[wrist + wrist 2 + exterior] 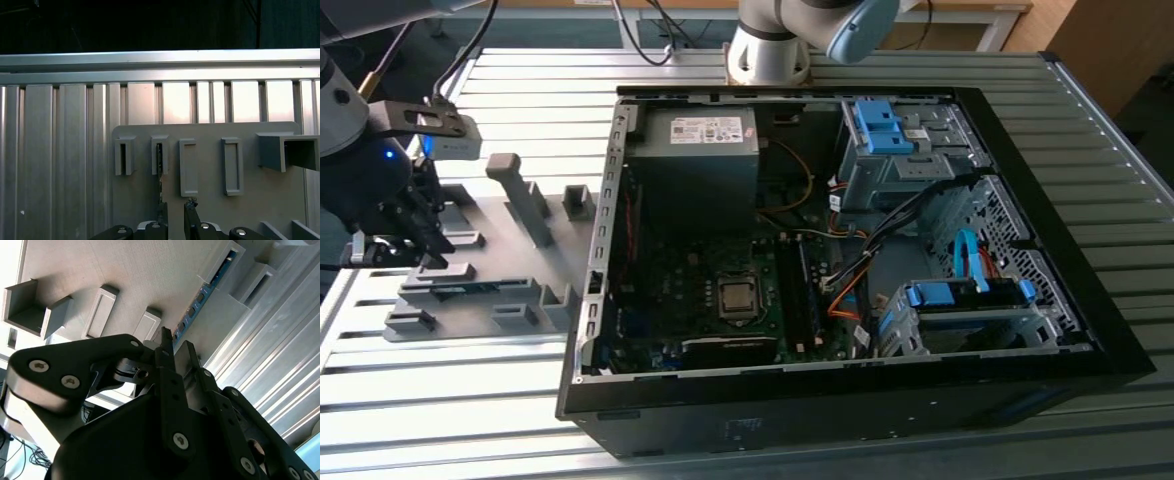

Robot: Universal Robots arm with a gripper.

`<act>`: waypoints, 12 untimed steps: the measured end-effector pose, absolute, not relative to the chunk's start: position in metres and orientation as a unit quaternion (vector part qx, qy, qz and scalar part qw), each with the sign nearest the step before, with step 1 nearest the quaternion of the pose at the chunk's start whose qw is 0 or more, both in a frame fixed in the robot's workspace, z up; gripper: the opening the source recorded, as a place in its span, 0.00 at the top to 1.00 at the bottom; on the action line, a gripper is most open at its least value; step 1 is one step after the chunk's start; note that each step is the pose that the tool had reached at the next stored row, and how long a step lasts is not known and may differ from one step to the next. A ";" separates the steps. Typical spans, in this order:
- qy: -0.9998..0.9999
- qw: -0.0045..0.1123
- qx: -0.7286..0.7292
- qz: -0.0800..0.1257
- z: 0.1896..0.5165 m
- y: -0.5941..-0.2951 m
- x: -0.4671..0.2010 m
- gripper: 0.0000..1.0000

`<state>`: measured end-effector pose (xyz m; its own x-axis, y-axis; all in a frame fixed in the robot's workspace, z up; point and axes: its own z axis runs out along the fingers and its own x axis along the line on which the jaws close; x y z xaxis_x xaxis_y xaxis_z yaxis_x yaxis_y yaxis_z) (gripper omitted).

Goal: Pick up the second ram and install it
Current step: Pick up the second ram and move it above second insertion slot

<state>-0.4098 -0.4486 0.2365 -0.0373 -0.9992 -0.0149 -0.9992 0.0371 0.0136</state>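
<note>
The second ram (199,299) sits slotted in your grey fixture tray (150,270); your gripper (176,206) has jaws parted, 1 finger just beside it.

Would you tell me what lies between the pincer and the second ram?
Nothing: in the second wrist view the open pincer reaches the near end of the second ram, which stands on edge in the grey tray.

You have a slatted metal counter (440,420) carrying an open computer case (854,410) at centre and a grey fixture tray (474,265) at nine o'clock in the exterior view.
</note>
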 end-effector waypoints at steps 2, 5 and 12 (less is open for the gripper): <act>0.720 0.001 -0.694 0.010 0.236 -0.449 -0.410 0.73; 0.720 0.001 -0.694 0.010 0.236 -0.450 -0.410 0.73; 0.715 0.000 -0.699 0.010 0.233 -0.452 -0.410 0.73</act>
<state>-0.4104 -0.4520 0.2330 -0.0239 -0.9996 -0.0138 -0.9996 0.0237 0.0134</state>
